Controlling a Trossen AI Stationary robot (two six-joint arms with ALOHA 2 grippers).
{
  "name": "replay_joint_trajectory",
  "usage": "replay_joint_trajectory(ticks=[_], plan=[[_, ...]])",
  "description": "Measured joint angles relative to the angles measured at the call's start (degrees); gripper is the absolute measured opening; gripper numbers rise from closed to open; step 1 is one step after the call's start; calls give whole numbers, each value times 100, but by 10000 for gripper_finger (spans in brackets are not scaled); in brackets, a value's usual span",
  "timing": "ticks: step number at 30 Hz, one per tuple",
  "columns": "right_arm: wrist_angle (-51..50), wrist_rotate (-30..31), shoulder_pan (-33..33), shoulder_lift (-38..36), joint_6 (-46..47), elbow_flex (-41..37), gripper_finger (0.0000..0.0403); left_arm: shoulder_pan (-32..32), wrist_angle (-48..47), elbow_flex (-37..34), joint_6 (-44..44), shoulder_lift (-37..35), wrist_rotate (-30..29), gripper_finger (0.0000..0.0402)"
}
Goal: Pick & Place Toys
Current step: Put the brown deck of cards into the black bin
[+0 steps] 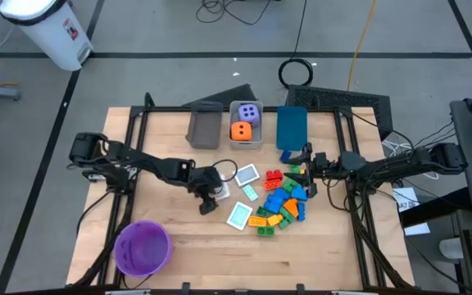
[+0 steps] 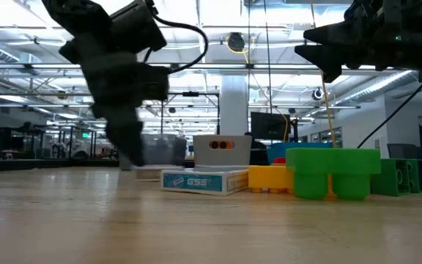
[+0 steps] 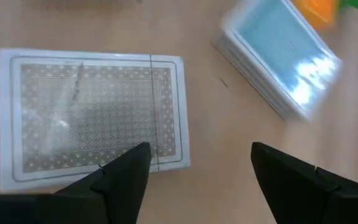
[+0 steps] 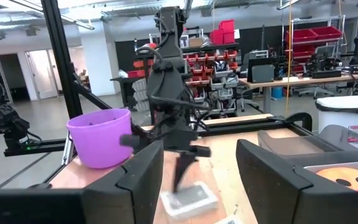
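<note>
While hovering open and empty over the surface (image 1: 179, 238), the left jaws (image 3: 194, 171) are lining up on a card (image 3: 92, 112) just beneath; next, lowering and closing. Right jaws (image 4: 197, 174) are hanging open, empty, above the bricks (image 1: 283, 203).

Wooden table (image 1: 187, 258) — purple bowl (image 1: 142, 247), three bins (image 1: 246, 124), cards (image 1: 240, 216), brick pile (image 1: 283, 203).
</note>
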Motion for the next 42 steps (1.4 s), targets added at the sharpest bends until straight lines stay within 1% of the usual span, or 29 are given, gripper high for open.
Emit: replay_joint_trajectory(ticks=[2, 4, 5, 8, 10, 12, 14, 18, 21, 23, 26, 29, 33, 36, 38, 42], plan=[[-14, 0, 0, 0, 0, 0, 196, -6, -308, -19, 43, -249, 274, 289], [-13, 0, 0, 0, 0, 0, 196, -11, -715, -34, 29, -597, 329, 289], [-16, 0, 0, 0, 0, 0, 196, 1, -870, -3, -36, -788, 246, 289], [-46, 0, 0, 0, 0, 0, 196, 20, -1340, 78, -305, -1320, -378, 289], [-77, 8, 0, 0, 0, 0, 196, -40, -1531, 73, -794, -1558, -783, 289], [-85, 19, 0, 0, 0, 0, 196, -102, -1494, 74, -1553, -1667, -904, 289], [-85, 20, 0, 0, 0, 0, 195, -172, -1553, 79, -1997, -1665, -903, 289], [-91, 22, 0, 0, 0, 3, 193, -398, -1455, 79, -2391, -1424, -1332, 289], [-91, 21, -2, 0, 0, 3, 193, -437, -1578, 109, -2958, -1224, -1409, 289], [-91, 20, -1, 0, 0, 3, 192, -424, -1795, 264, -3247, -1111, -1446, 289], [-103, 22, -1, 0, 1, 3, 192, -396, -2163, 668, -3393, -941, -1458, 289], [-103, 22, 0, 0, 57, 3, 192, -517, -2441, 1234, -3080, -702, -1592, 289], [-128, 22, 0, 0, 61, 3, 192, -795, -3334, 2055, -2851, -111, -2243, 289], [-131, 22, 0, 0, 61, 3, 192, -910, -3883, 2406, -2958, 347, -2648, 289], [-131, 22, 0, 0, 61, 3, 192, -877, -3858, 2466, -2958, 541, -2529, 289], [-131, 22, 0, 0, 62, 3, 192, -669, -3681, 2432, -2866, 801, -1872, 290]])
